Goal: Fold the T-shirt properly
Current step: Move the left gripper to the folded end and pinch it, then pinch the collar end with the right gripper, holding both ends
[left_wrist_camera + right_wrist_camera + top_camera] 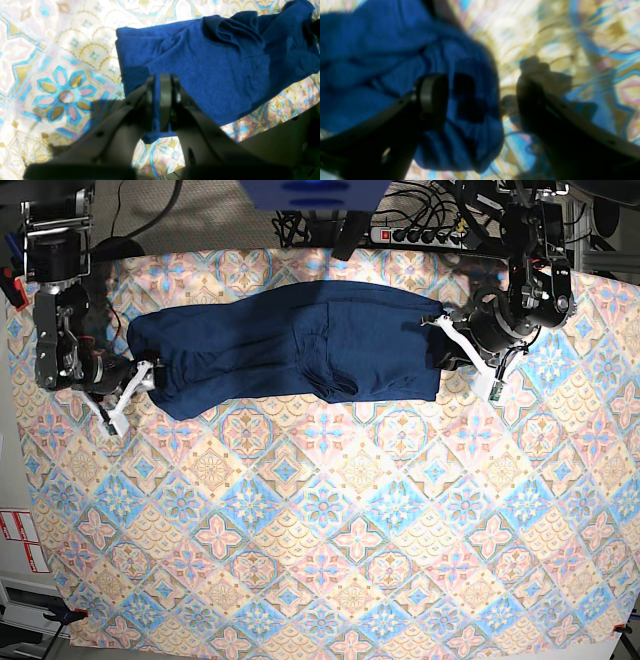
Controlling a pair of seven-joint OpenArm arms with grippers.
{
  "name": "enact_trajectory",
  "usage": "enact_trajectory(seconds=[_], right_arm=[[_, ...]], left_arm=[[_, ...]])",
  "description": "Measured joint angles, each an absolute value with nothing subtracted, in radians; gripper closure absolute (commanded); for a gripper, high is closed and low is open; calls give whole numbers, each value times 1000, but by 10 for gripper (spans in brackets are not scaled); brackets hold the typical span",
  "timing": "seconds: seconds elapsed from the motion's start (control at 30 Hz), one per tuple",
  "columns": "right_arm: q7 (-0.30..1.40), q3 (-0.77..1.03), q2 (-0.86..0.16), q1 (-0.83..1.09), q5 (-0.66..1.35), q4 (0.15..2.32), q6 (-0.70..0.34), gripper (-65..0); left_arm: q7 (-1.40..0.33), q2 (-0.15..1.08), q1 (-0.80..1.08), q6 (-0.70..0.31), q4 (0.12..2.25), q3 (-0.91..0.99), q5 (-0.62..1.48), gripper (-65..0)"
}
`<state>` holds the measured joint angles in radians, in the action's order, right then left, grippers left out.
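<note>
The dark navy T-shirt (290,345) lies stretched sideways across the far part of the table, with folds bunched near its middle. My left gripper (162,100) is shut on nothing, above the shirt; in the base view it (442,332) sits at the shirt's right end. My right gripper (481,102) is open, low over the shirt's other end (382,50). One finger (432,100) is over the fabric, the other (530,105) over the cloth; in the base view it (150,375) is at the shirt's left end.
A pastel patterned tablecloth (330,530) covers the table. A power strip and cables (420,235) lie along the far edge. The arm bases stand at the far left (55,250) and far right (535,240).
</note>
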<state>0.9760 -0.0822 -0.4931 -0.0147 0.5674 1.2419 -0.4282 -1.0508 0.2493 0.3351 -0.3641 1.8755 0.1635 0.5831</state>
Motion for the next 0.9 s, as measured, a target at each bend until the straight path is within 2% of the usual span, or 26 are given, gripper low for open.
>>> enact_trajectory(seconds=[0.17,0.4,0.67,0.9], right_arm=[[982,-82,-496,-10,578,1242,-434,-405],[1024,-82,-493,31,758,1240,-437,-405],[1041,-87,-490,54,873,1241,-437,-404],[1027,-90,-401,48,895,1241,-442,-404]], left_arm=[[-1050,247,335,-364,1872,163,584,-31],[-1051,247,305,-364,1775,162,582,-27],[-1047,247,299,-364,1771,161,587,-27],[-1047,247,300,-364,1771,162,587,-27]])
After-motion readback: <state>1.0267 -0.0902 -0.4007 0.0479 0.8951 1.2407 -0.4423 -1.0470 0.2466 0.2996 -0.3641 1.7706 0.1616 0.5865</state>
